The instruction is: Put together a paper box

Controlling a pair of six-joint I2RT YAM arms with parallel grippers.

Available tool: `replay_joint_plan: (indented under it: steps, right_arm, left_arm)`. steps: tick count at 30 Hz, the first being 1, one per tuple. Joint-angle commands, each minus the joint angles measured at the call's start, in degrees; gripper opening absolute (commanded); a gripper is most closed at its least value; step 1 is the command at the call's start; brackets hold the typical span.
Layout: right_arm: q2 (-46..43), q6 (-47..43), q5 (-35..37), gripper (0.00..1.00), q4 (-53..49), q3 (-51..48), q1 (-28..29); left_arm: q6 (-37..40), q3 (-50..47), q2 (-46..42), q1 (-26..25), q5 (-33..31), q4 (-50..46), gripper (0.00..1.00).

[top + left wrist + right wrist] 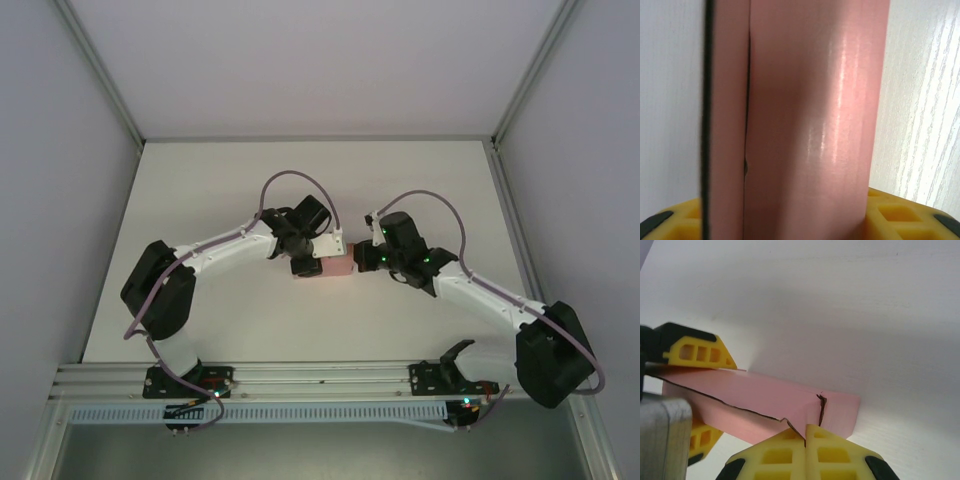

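Note:
The paper box (337,267) is a small pale pink folded box held just above the table's middle, between both grippers. My left gripper (312,264) clamps its left end. In the left wrist view the box (810,125) stands up between the yellow fingers (900,215), with a seam running down its left side. My right gripper (360,262) meets the box from the right. In the right wrist view its fingertips (806,432) are pressed together on a card edge at the near end of the box (765,395). The left gripper's yellow fingers (695,352) grip the far end.
The white table (300,190) lies bare around the box. Grey walls and aluminium rails (100,80) border it on the left, right and back. The arm bases stand on the near rail (320,375).

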Motion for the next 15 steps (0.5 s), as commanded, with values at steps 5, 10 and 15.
replay_joint_plan:
  steps: [5,10,15]
  right_arm:
    - [-1.98,1.94,6.06,0.0,-10.54,-3.66,0.62]
    - [-2.18,13.94,-4.92,0.0,-6.32,2.87,-0.18]
    - [1.98,18.77,-10.44,0.0,-12.34,10.8,-1.61]
  left_arm:
    - [-1.12,0.82,1.05,1.26,-1.25,0.87,0.47]
    - [-0.57,0.78,1.41,1.26,-0.91,0.78,0.46]
    - [-0.55,0.88,1.94,1.24,-0.91,0.79,0.43]
